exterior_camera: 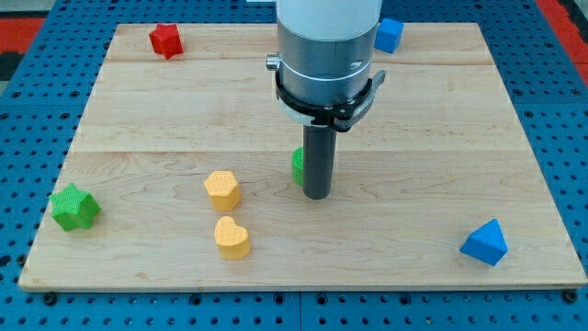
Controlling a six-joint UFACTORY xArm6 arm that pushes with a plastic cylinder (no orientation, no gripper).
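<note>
Near frame centre, my tip (316, 195) touches a green block (298, 165) mostly hidden at its left; we carry no gripper. Two yellow blocks (222, 188) lie lower left.

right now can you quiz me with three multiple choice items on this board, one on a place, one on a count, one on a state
1. Where is the red block?
A. the view's top left
B. the view's bottom right
C. the board's centre

2. How many yellow blocks are there?
A. one
B. two
C. four

3. What is my tip nearest to?
A. the blue triangular block
B. the green star block
C. the green block half hidden behind the rod

Key:
1 A, it sits by the top left corner.
2 B, a yellow block and a yellow heart block.
3 C, green shows right at the rod's left edge.
</note>
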